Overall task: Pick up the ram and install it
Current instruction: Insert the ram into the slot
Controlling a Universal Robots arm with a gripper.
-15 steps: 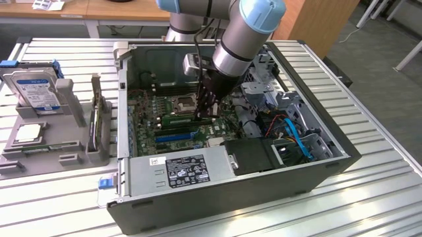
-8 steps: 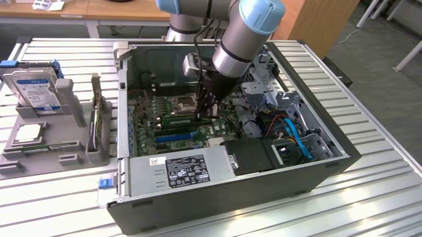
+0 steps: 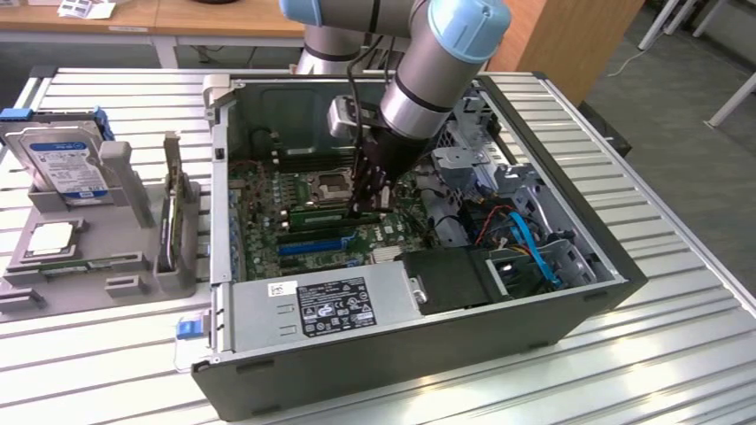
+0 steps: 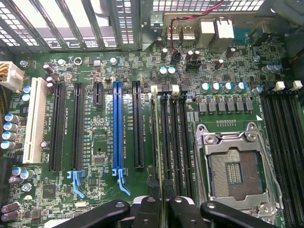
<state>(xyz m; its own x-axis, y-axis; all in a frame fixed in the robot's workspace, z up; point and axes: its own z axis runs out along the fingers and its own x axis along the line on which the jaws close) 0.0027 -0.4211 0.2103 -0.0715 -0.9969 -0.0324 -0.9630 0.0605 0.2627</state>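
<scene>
Jaws on ram (image 4: 164, 197), lengthwise along memory slots (image 4: 176, 137)

In the exterior view the arm (image 3: 416, 93) is cut off at twelve o'clock and hides part of the motherboard (image 3: 269, 205). The end effector (image 3: 364, 212) tips are too dark to separate. The hard drive (image 3: 65, 164) label at nine o'clock is unreadable. In the wrist view the fingers (image 4: 148, 211) run out of frame, pinching the ram (image 4: 163, 202), which shows edge-on with its faces hidden.

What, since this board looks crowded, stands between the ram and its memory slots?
Nothing visible does. The gripper holds the ram edge-on over the black memory slots beside the processor socket; those slots look empty.
</scene>
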